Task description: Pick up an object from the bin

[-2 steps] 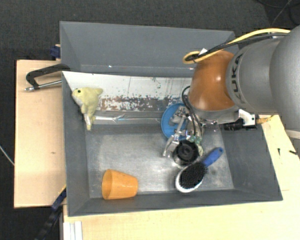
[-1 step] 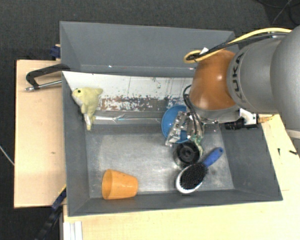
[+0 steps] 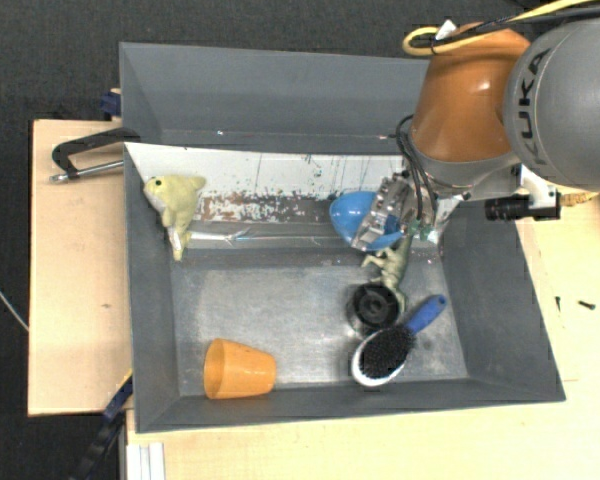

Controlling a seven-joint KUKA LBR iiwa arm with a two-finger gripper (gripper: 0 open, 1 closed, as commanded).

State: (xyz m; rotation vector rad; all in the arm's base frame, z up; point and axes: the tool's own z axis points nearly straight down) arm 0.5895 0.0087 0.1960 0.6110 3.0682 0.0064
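My gripper (image 3: 390, 220) hangs at the right of the bin's middle, pointing down and to the left. Against its left side lies a round blue thing (image 3: 348, 211), partly hidden by the gripper. Just under the gripper sits a small pale greenish thing (image 3: 388, 265), touching or nearly touching it; I cannot tell which. Below that lies a black round thing (image 3: 375, 306). A hairbrush (image 3: 385, 354) with a black bristle head and blue handle lies in front of it.
An orange cup (image 3: 238, 369) lies on its side at the front left. A pale yellow plush toy (image 3: 175, 205) leans at the back left corner. The arm with its orange cover reaches in over the bin's right rim.
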